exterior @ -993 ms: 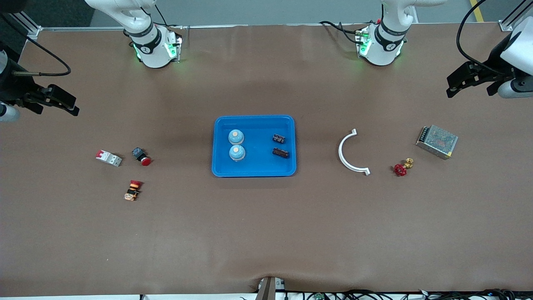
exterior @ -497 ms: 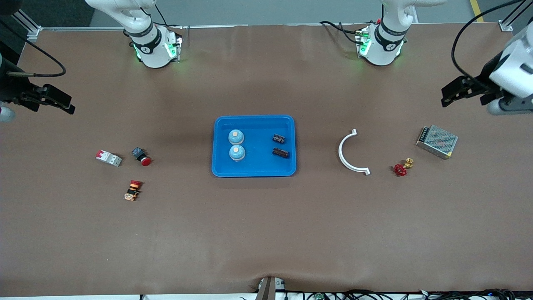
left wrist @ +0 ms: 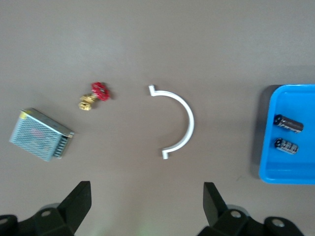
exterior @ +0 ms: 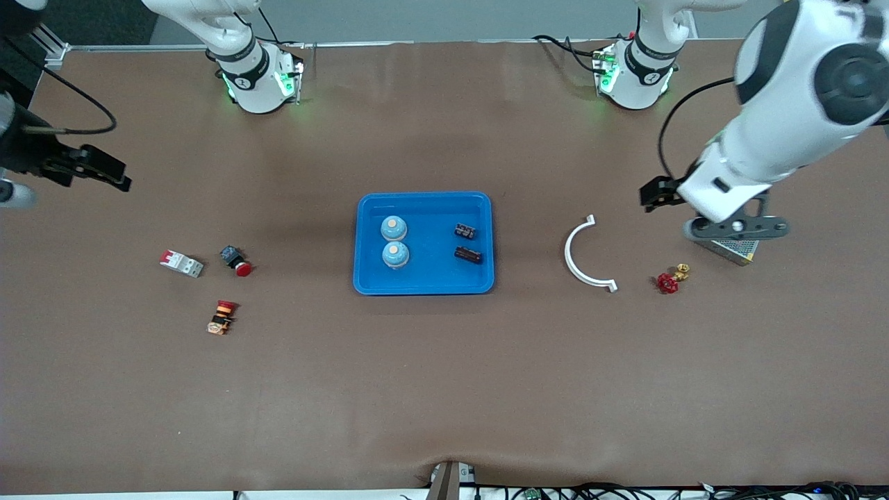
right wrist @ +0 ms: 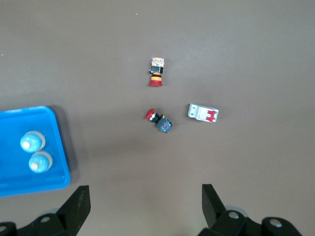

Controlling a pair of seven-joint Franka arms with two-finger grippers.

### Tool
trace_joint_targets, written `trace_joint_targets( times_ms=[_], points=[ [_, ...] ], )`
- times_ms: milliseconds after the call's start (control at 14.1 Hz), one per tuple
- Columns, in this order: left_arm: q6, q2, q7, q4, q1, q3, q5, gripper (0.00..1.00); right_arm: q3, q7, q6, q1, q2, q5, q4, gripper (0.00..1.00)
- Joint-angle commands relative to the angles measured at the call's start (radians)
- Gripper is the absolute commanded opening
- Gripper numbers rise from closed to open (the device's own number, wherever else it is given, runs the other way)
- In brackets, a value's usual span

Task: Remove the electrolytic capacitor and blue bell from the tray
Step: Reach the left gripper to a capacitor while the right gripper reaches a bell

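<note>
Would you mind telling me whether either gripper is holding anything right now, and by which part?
Nothing is held. The left gripper is open over the table beside the white curved bracket; the right gripper is open at its end of the table.

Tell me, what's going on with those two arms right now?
Left gripper open, empty, over bare table beside the white curved bracket. Right gripper open, empty, at its table end. Bells and capacitors sit in blue tray. Nothing blocking.
</note>
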Motion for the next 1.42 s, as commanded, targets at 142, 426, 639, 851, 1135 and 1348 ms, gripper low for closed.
trace_joint_targets(
  times_ms=[142, 426, 639, 851, 1135, 1348],
  points=[
    [0.105, 0.088, -0.276, -0.055, -0.113, -0.029, -0.006, 1.00, 0.005, 0.064, 0.379, 0.035, 0.009, -0.006, -0.326, 1.00],
    [0.240, 0.213, -0.592, -0.055, -0.236, -0.031, -0.006, 1.00, 0.005, 0.292, 0.493, 0.244, 0.065, 0.007, -0.407, 1.00],
    [0.356, 0.291, -0.806, -0.055, -0.316, -0.031, -0.006, 1.00, 0.005, 0.499, 0.561, 0.412, 0.132, 0.007, -0.430, 1.00],
    [0.471, 0.368, -1.001, -0.050, -0.377, -0.029, 0.000, 1.00, 0.005, 0.642, 0.719, 0.540, 0.173, 0.007, -0.490, 1.00],
    [0.522, 0.411, -1.204, -0.052, -0.420, -0.031, 0.006, 0.88, 0.003, 0.753, 0.850, 0.628, 0.275, 0.007, -0.493, 1.00],
    [0.544, 0.458, -1.289, -0.050, -0.459, -0.029, 0.006, 0.77, 0.003, 0.787, 0.963, 0.660, 0.354, 0.005, -0.492, 1.00]
  ],
)
